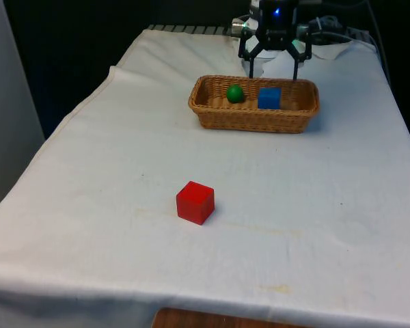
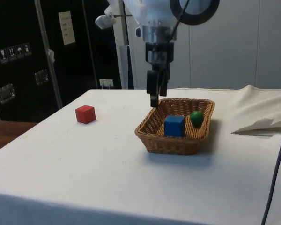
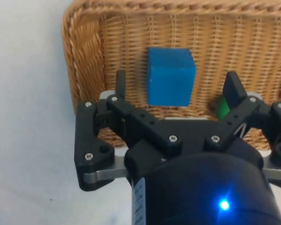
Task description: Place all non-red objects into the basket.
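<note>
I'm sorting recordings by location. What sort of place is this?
Probably a lab or test room, not a home: a table under a white cloth holds just a wicker basket and a red cube, with dark cabinets carrying wall fittings behind.

Bright even light, soft shadow beside basket point(image 2: 173, 140), no glare

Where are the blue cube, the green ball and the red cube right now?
blue cube point(image 1: 269, 98): front view, its front face, inside the basket.
green ball point(image 1: 235, 93): front view, its middle, inside the basket.
red cube point(image 1: 195, 202): front view, its middle.
</note>
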Robot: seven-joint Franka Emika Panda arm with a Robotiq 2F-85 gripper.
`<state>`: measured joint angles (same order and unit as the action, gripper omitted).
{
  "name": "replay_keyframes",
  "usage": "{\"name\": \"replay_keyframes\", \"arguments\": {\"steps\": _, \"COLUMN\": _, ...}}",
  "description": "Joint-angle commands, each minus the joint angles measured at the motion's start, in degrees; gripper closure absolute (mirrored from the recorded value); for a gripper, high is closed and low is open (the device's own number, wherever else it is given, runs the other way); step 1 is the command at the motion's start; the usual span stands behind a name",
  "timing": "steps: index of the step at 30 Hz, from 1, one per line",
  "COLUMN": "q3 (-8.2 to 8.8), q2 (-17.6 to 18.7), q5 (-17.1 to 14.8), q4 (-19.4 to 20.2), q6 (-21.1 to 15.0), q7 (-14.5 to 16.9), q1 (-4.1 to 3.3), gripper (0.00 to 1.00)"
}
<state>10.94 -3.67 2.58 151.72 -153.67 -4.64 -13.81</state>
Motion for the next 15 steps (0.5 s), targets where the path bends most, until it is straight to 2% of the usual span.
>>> {"name": "replay_keyframes", "arguments": {"steps": 1, "q3": -0.06, "q2": 1.15, "q5": 1.26, "q4": -1.49, "q6": 0.63, "q7": -1.26, "q1": 0.17, "gripper": 0.00}}
{"name": "replay_keyframes", "arguments": {"steps": 8, "q3": -0.23, "q2": 3.15, "q5": 1.26, "q4": -5.73, "q6": 2.81, "q7": -1.95, "q1": 0.00, "gripper": 0.00}}
{"name": "replay_keyframes", "arguments": {"steps": 9, "q3": -0.29, "q2": 3.09, "q5": 0.00, "q4": -5.44, "q6": 2.29, "q7": -0.69, "q1": -0.11, "gripper": 0.00}}
{"name": "replay_keyframes", "arguments": {"steps": 10, "q3": -0.17, "q2": 3.09, "q5": 1.32, "q4": -6.07, "q6": 3.21, "q7": -2.12, "q1": 0.00, "gripper": 0.00}}
{"name": "replay_keyframes", "arguments": {"steps": 15, "q3": -0.17, "q2": 2.12, "q5": 1.15, "q4": -7.10, "q6": 5.56, "q7": -2.81, "q1": 0.11, "gripper": 0.00}}
